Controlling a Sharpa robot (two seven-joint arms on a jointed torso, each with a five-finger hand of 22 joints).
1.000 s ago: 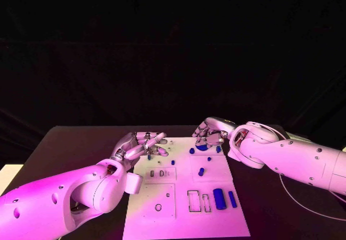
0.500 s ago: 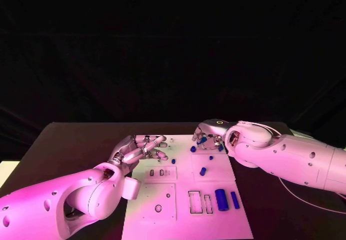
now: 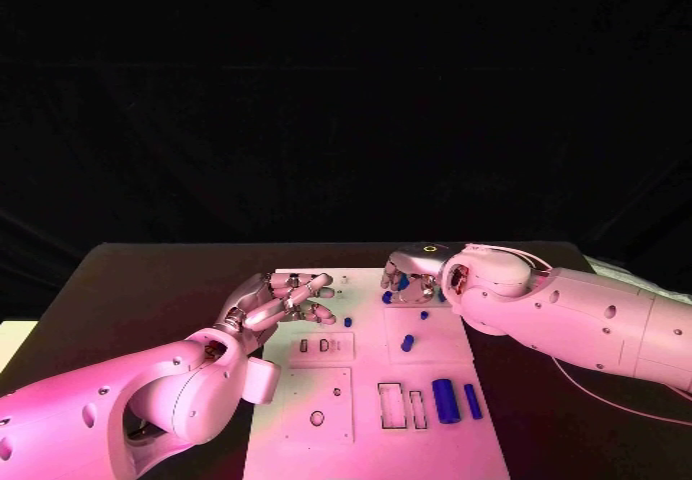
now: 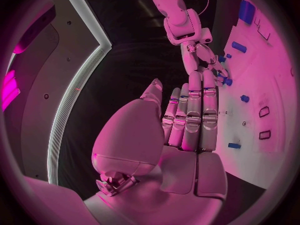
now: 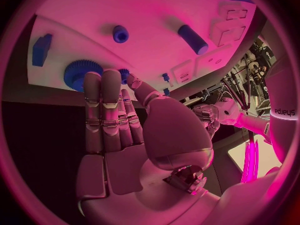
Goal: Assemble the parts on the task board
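Hovering over the far-left part of the task board point(image 3: 325, 400), the left hand point(image 3: 281, 298) has its fingers loosely spread and holds nothing; in its wrist view the fingers point(image 4: 190, 120) lie straight, side by side, with the palm bare. Just beside its fingertips lies a small blue part point(image 3: 348, 322), with slots point(image 3: 313, 346) cut in the board nearer the robot. Toward the middle, a short blue peg point(image 3: 407, 342) lies on the board, and two longer blue cylinders point(image 3: 444, 400) rest beside rectangular recesses near the front edge. At the far right edge of the board, the right hand point(image 3: 411, 275) reaches down onto a blue toothed wheel point(image 5: 80, 73); the wrist view shows its fingertips resting on the wheel's rim, but whether they grip it cannot be told. Judged risk: a shallow hold on the rim could let the wheel slip or tilt, and the hand could knock the small parts close by.
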